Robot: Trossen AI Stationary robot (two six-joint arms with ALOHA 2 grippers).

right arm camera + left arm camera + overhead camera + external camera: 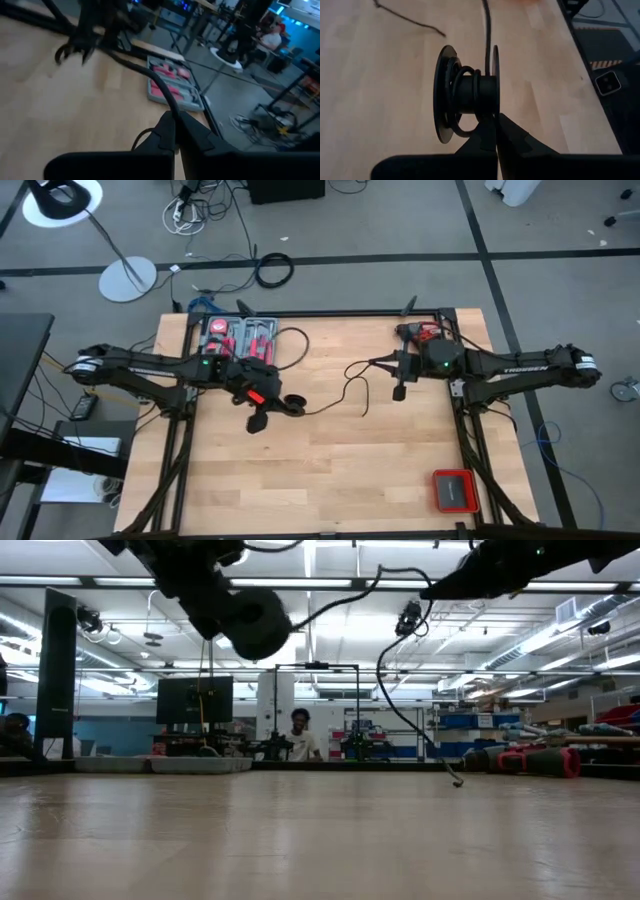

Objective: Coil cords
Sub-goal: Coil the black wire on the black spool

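Cord strung in the air between my two grippers.

A grey tool tray (pixel 240 335) holds red-handled tools at the table's far left; a red case (pixel 454 491) lies near the front right. My left gripper (pixel 496 131) pinches a black spool (pixel 467 94) carrying the cord (pixel 345 388); my right gripper (pixel 176 118) is clamped on the cord farther along.

wooden table (pixel 330 470) | on it: tool case (pixel 240 338), red box (pixel 453 490)
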